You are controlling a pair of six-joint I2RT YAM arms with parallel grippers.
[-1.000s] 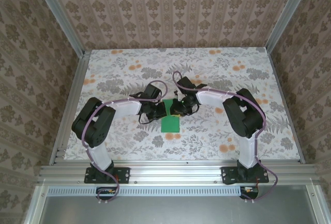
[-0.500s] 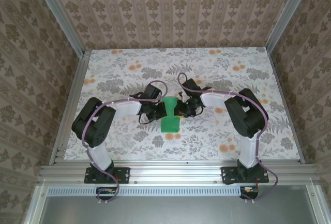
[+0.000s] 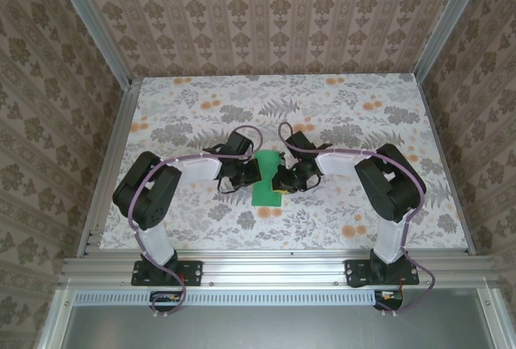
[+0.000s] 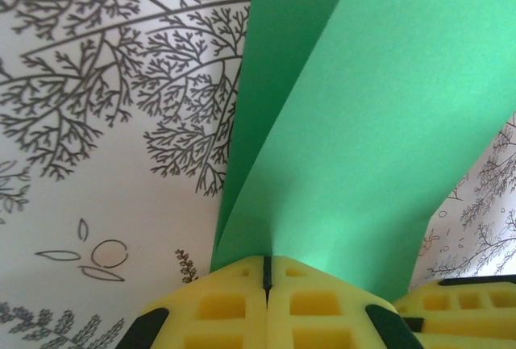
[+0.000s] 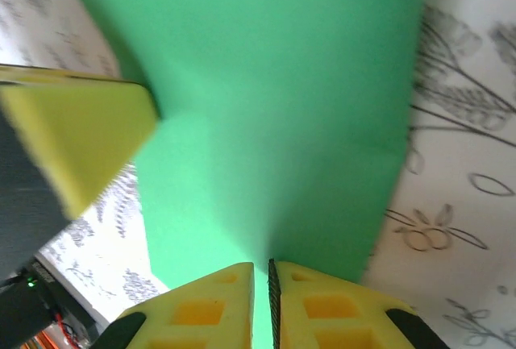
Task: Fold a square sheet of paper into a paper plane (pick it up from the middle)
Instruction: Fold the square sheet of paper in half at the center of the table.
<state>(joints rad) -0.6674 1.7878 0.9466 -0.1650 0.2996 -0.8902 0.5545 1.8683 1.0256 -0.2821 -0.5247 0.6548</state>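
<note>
Your right gripper [image 3: 284, 180] has drawn nearer along the square sheet of paper [image 3: 265, 175], which now stands as a narrower, doubled strip between the arms at mid-table, so the lengthwise fold seems to be forming. It and the left gripper [image 4: 266, 272] are both pinched shut on the sheet. The floral tabletop [image 3: 363, 95] sits within patterned wallpapered walls [image 3: 266, 10].

One paper sheet [image 3: 263, 193], two arms [image 3: 197, 168] [image 3: 334, 155], one table [image 3: 363, 99].
</note>
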